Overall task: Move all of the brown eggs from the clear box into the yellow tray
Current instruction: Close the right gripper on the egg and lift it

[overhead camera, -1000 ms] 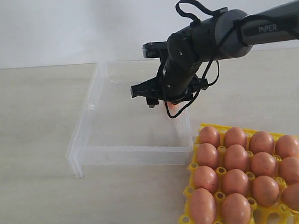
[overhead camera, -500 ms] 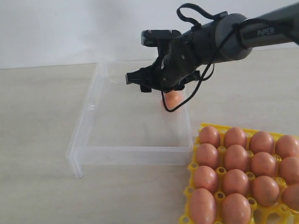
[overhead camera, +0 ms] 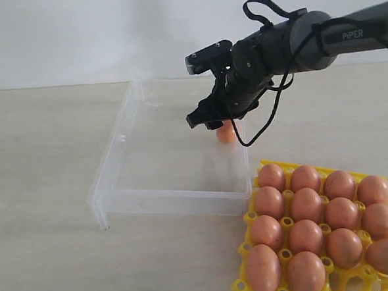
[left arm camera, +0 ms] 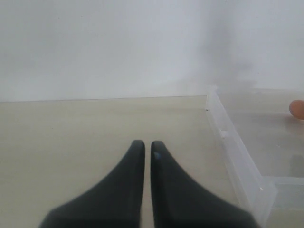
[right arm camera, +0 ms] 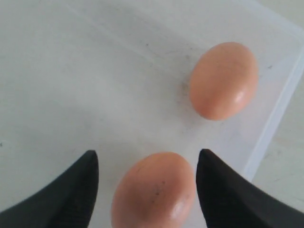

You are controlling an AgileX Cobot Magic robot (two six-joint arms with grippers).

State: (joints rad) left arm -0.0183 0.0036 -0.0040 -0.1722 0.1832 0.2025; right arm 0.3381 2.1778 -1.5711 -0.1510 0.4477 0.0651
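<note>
Two brown eggs lie in the clear box (overhead camera: pixel 171 201) near its right wall. In the right wrist view one egg (right arm camera: pixel 154 190) sits between the fingers of my open right gripper (right arm camera: pixel 147 159), with a gap on each side. The other egg (right arm camera: pixel 224 80) lies beyond it, beside the wall. From outside, my right gripper (overhead camera: pixel 214 122) hangs low over an egg (overhead camera: pixel 225 133). The yellow tray (overhead camera: pixel 286 223) at the front right holds several brown eggs (overhead camera: pixel 307 204). My left gripper (left arm camera: pixel 144 145) is shut on nothing, above the table beside the box (left arm camera: pixel 237 156).
The tray stands close against the box's front right corner. The right arm and its looping cable (overhead camera: pixel 262 13) reach in from the right over the box's far right part. A pale wall runs behind the table.
The right gripper rose and swung toward the back of the box, then turned and came down to the right, so its fingers now straddle an egg by the right wall.
</note>
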